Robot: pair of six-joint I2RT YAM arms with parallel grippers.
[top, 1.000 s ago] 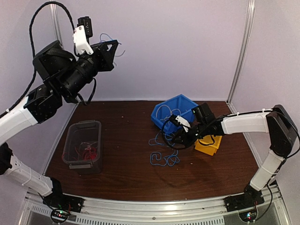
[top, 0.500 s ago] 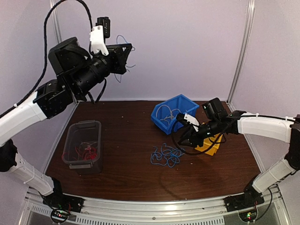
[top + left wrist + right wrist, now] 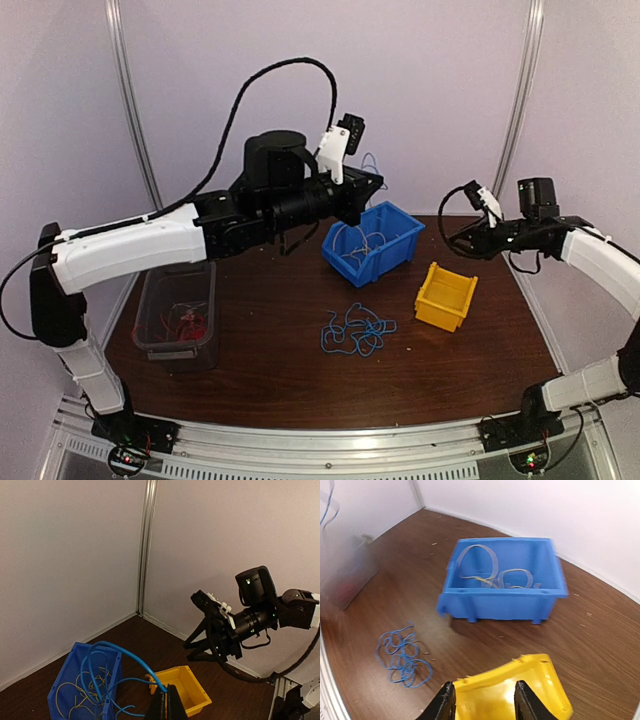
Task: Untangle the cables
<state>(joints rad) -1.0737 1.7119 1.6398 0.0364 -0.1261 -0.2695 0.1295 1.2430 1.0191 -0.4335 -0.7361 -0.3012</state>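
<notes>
**Left jaws closed on a blue cable (image 3: 125, 655) over the blue bin (image 3: 398, 240)**

The left jaws are pinched shut on the cable at upper centre of the top view, and its loops trail down toward the bin just beneath. The right jaws are held parted and empty at the right edge, above the yellow bin (image 3: 445, 296). A blue tangle (image 3: 355, 332) lies on the worktop (image 3: 270, 370) at lower centre, down and left of the right jaws, which are judged freer to reach it.

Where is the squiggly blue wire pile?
Look at the brown table and find the blue bin at the back. Just in front of it, left of the yellow bin, lies a curly blue cable heap. It alone sits on bare wood, not in a bin.
</notes>
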